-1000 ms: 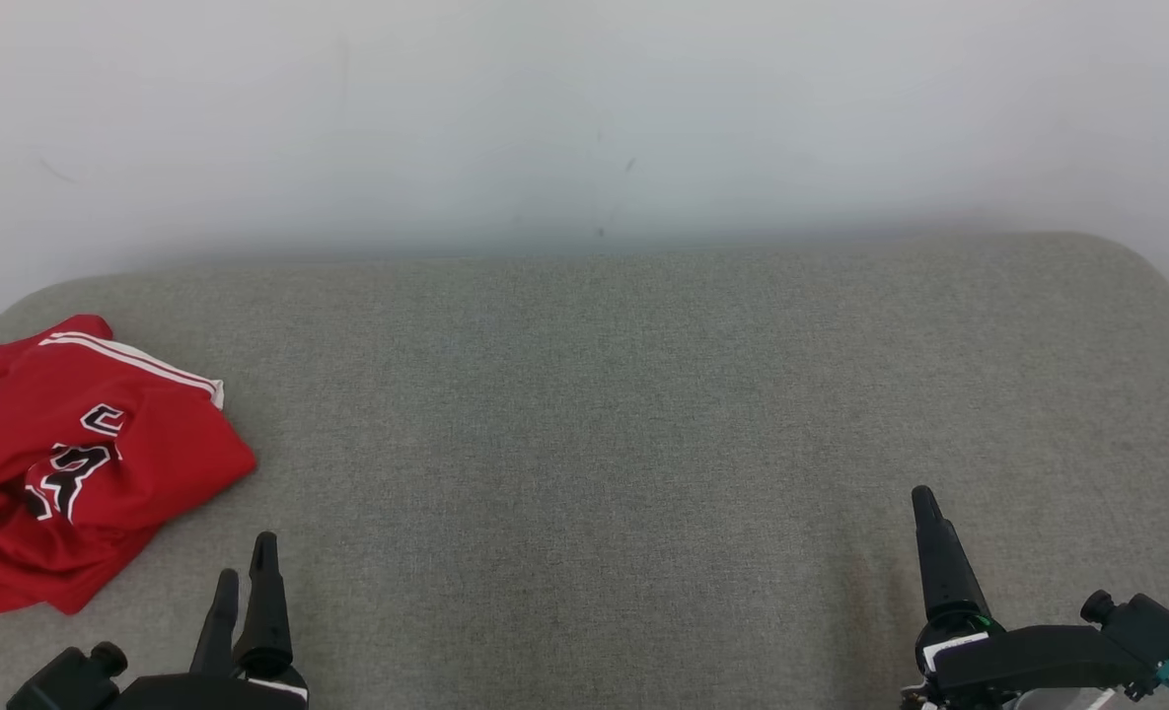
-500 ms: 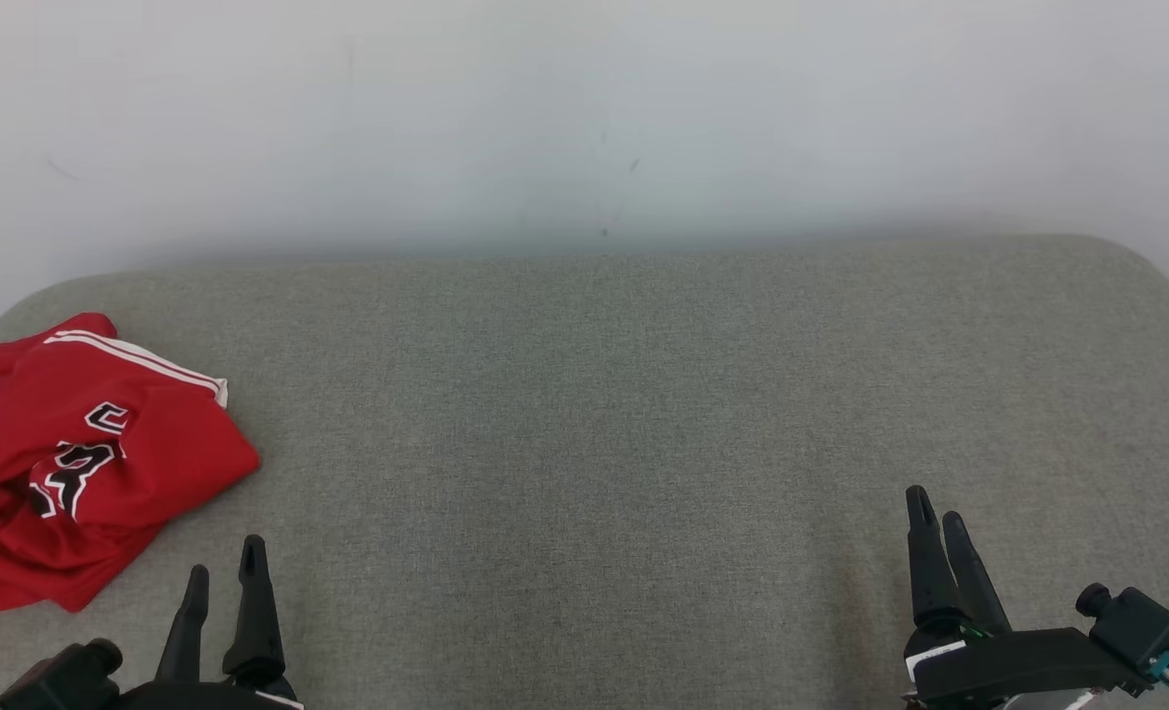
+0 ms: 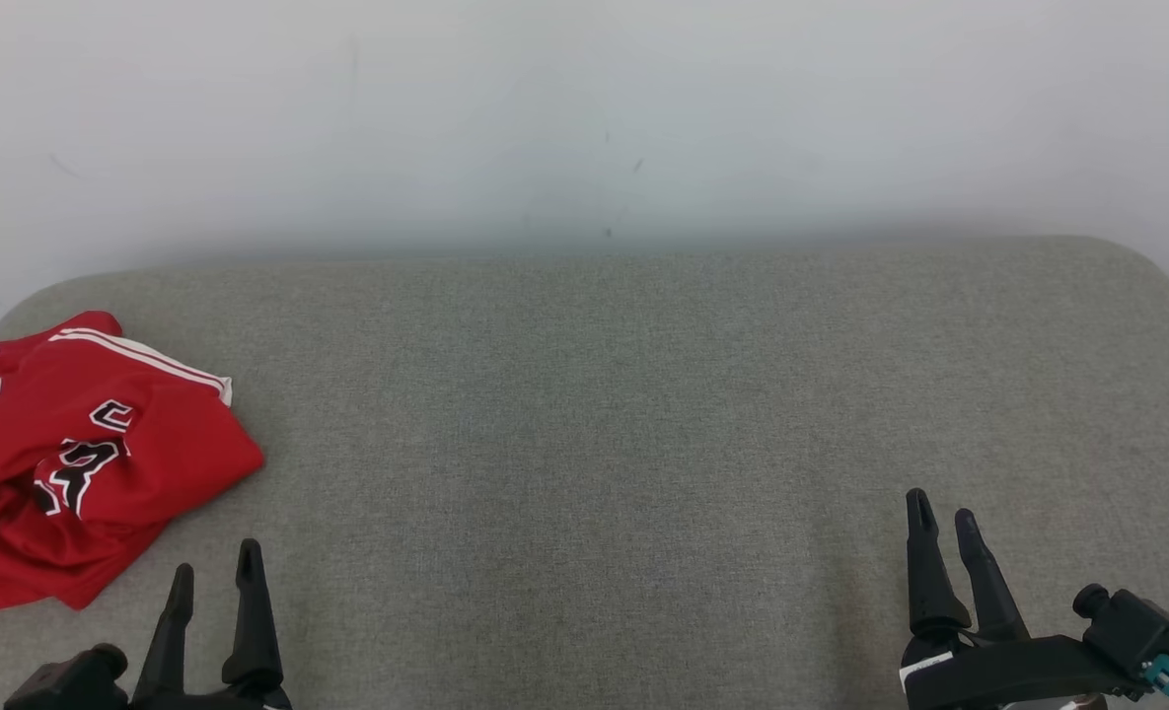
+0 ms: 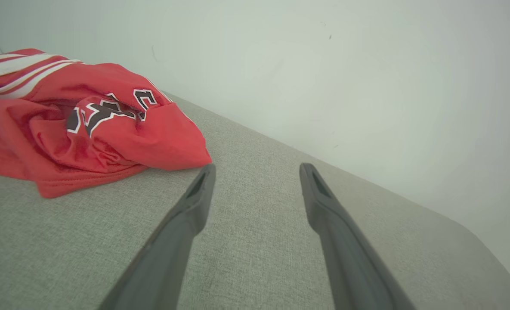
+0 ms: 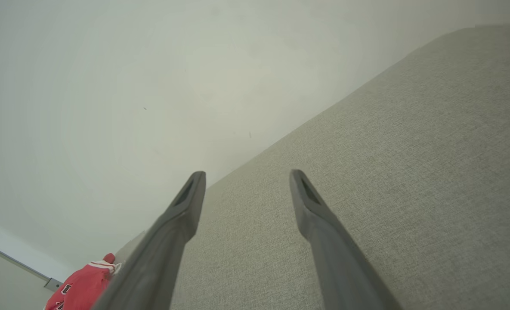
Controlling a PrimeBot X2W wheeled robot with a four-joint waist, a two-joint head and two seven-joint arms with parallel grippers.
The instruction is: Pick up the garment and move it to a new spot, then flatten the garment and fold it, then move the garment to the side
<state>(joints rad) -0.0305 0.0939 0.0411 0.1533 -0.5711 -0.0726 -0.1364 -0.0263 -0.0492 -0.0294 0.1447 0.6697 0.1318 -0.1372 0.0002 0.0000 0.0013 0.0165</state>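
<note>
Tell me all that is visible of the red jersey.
The jersey is bright red, of thin-looking fabric, with white stripes along one edge and black lettering outlined in white. It lies crumpled at the left of the grey surface, partly cut off by the head view's edge. Nothing but the surface touches it; the open left pincer stands apart from it.

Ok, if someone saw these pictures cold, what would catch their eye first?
The bright red garment, crumpled in a heap at the left end of the grey cushioned surface, its black white-outlined lettering showing. Then the left gripper and right gripper, both open and empty, low in the head view's corners, neither touching the garment.
</note>
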